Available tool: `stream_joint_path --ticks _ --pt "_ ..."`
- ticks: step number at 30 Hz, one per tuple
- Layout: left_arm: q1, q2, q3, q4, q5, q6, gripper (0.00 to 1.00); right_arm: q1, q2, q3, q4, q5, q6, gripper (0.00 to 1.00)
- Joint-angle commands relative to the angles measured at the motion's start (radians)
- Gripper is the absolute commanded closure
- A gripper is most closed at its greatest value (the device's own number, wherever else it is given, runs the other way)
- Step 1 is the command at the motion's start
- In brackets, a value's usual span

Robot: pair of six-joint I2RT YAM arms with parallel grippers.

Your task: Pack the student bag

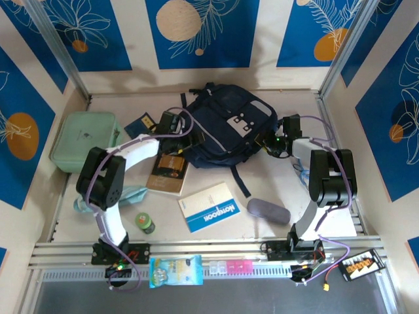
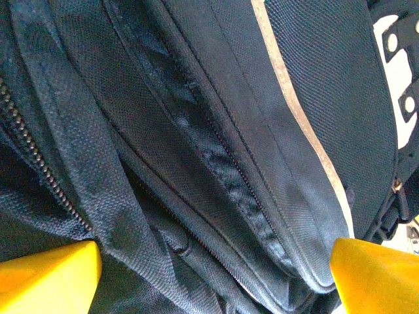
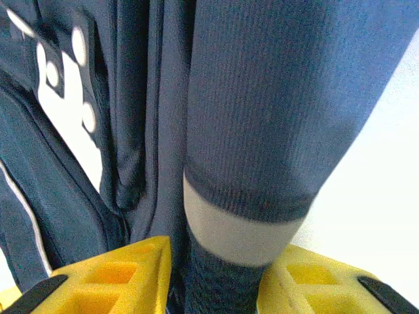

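**On the desk (image 1: 275, 183), toward the back: a blue bag (image 1: 222, 127)**

The bag lies between the two arms. The left fingers (image 2: 46, 275) stand wide, close against its cloth. The right fingers (image 3: 111, 275) are narrow, pinching a blue strap (image 3: 262, 131) with a grey band across it.

The student bag (image 2: 196, 131) lies close up, its dark navy weave crossed by diagonal seams. An exposed zip (image 2: 33, 150) runs down the left edge, a pale grey stripe (image 2: 301, 111) slants across the upper right, and a white patch (image 2: 399, 78) with round holes sits in the top right corner. The left end effector (image 2: 216, 275) stands wide apart, one yellow fingertip (image 2: 46, 275) in each bottom corner, with bag fabric between them.
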Motion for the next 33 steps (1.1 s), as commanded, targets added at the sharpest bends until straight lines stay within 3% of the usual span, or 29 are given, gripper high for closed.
stream_joint_path --ticks 1,6,8,12,17,23,27,33 --pt "0.007 0.069 0.084 -0.031 -0.038 0.06 0.08 0.011 0.012 -0.024 0.043 -0.033 0.026 0.67" --pt "0.028 0.092 0.143 -0.062 -0.079 0.109 0.07 0.011 0.002 -0.035 0.036 -0.03 0.03 0.95" --pt "0.034 0.08 0.161 -0.096 -0.096 0.134 0.06 0.01 -0.02 -0.05 0.05 -0.034 0.037 1.0" --pt "0.033 -0.003 0.159 -0.17 -0.125 0.223 0.0 0.013 -0.09 -0.074 0.109 -0.113 0.066 1.0" --pt "-0.014 -0.155 0.1 -0.258 -0.173 0.323 0.0 0.048 -0.184 -0.044 0.1 -0.146 0.084 1.0" --pt "-0.186 -0.325 -0.058 -0.179 -0.274 0.355 0.0 0.131 -0.245 0.0 0.041 -0.099 0.102 1.0" --pt "-0.301 -0.313 -0.03 -0.151 -0.264 0.326 0.0 0.162 -0.258 0.017 0.033 -0.085 0.138 1.0" --pt "-0.434 -0.179 0.095 -0.174 -0.389 0.291 0.23 0.19 -0.257 0.063 0.041 -0.108 0.153 1.0"
